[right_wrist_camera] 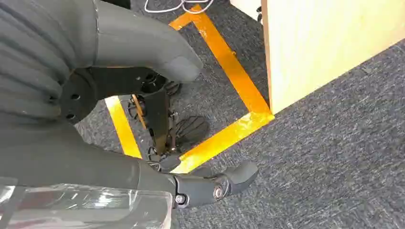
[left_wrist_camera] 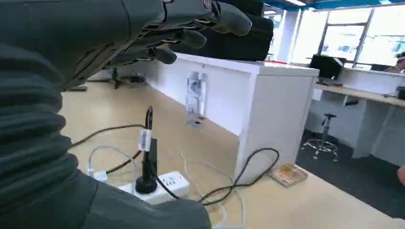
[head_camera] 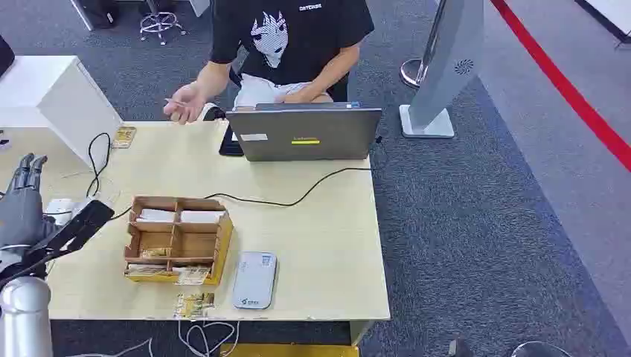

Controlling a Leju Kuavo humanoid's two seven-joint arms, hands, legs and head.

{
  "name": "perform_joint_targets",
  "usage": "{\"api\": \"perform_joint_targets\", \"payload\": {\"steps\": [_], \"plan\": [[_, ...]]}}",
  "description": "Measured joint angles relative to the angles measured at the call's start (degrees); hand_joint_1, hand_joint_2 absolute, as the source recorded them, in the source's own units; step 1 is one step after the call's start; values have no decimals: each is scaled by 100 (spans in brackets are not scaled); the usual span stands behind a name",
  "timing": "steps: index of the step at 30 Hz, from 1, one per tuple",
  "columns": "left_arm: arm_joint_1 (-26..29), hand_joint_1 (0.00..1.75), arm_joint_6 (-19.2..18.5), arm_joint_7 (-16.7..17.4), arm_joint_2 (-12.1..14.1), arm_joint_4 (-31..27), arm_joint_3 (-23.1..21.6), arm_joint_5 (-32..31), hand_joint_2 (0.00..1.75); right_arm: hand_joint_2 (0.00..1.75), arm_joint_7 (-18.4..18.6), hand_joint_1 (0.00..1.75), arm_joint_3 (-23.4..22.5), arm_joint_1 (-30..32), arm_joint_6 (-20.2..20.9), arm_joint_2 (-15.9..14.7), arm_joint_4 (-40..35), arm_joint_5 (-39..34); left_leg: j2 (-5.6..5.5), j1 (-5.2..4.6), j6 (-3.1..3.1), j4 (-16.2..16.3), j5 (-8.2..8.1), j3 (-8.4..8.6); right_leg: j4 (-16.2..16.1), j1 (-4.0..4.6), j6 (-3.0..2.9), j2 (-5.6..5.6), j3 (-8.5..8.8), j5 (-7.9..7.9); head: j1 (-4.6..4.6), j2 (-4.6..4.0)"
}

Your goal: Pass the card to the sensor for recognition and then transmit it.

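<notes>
Here the left hand point(head_camera: 22, 201) hovers empty, fingers spread, at the table's nine o'clock edge, seemingly poised to reach. Cards point(head_camera: 195, 303) lie at six o'clock beside the grey sensor point(head_camera: 254, 280). The right hand point(right_wrist_camera: 157, 62) hangs empty, fingers apart, over the floor.

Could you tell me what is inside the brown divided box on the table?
The box holds white cards in its two far compartments and yellowish cards in a middle left one and along the near edge. The middle right compartment looks empty. Whatever lies under the top cards is covered.
</notes>
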Motion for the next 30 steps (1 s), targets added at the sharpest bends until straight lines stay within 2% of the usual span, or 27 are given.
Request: {"api": "perform_joint_targets", "payload": {"steps": [3, 4, 5, 7, 8, 9, 11, 12, 13, 18, 30], "plan": [[-93, 0, 17, 50, 58, 97, -28, -110, 175, 175, -2, 0, 0, -4, 30, 0, 0, 15, 0, 0, 0, 0, 0, -1, 0, 0, 0, 0, 0, 0, 0, 0], [-374, 0, 74, 179, 214, 358, -114, -424, 175, 175, -9, 0, 0, -21, 103, 0, 0, 77, 0, 0, 0, 0, 0, 0, 0, 0, 0, 0, 0, 1, 0, 0], [-446, 0, 83, 219, 251, 426, -127, -503, 175, 175, -11, 0, 0, -26, 118, 0, 0, 94, 0, 0, 0, 0, 0, 0, 0, 0, 0, 1, 0, 1, 2, 0], [-1172, 0, 255, 577, 686, 1109, -365, -1389, 175, 175, -77, 0, 0, -65, 336, 0, 0, 227, 0, 0, -1, 1, 2, 0, 2, 0, -1, 1, 0, 2, 4, 0], [-1492, 0, 527, 675, 892, 1265, -571, -2059, 175, 175, -83, 0, 0, -58, 472, 0, 2, 415, 1, 0, -1, 2, 2, -1, 2, 0, -1, 3, -2, 2, 2, 0], [-1668, 0, 636, 714, 987, 1293, -793, -2493, 175, 175, -83, 0, 0, -57, 566, 0, 0, 533, 0, 0, -1, 2, 2, -1, 2, 0, -1, 2, -1, 2, -2, 0], [-1782, 0, 636, 786, 1020, 1313, -981, -2541, 175, 175, -83, 0, 0, -56, 594, 0, 2, 612, -1, 0, -1, 3, 2, -2, 2, 0, -1, 1, -1, 3, 0, 0], [-1830, 166, 634, 826, 1020, 1324, -1053, -2548, 175, 175, -83, 0, 0, -56, 603, 0, 2, 651, -2, 0, -1, 3, 2, -2, 2, 0, -1, 0, 0, 3, 2, 0], [-1871, 175, 625, 848, 1020, 1328, -1124, -2548, 175, 175, -76, 0, 0, -58, 603, 0, 0, 704, -1, 0, -1, 3, 2, -1, 2, 0, -2, 1, 1, 4, 2, 0], [-2014, 175, 573, 896, 1036, 1379, -1412, -2550, 175, 175, -41, 0, 0, -51, 562, 0, 2, 815, 2, 0, -1, 3, 2, -1, 2, 0, -4, 4, 0, 6, 0, 0], [-1954, 175, 559, 885, 1040, 1398, -1499, -2550, 175, 175, -7, 0, 0, -34, 516, 0, 2, 911, 3, 0, -1, 2, 2, -2, 4, 0, -5, 6, -1, 5, 2, 0]]}}
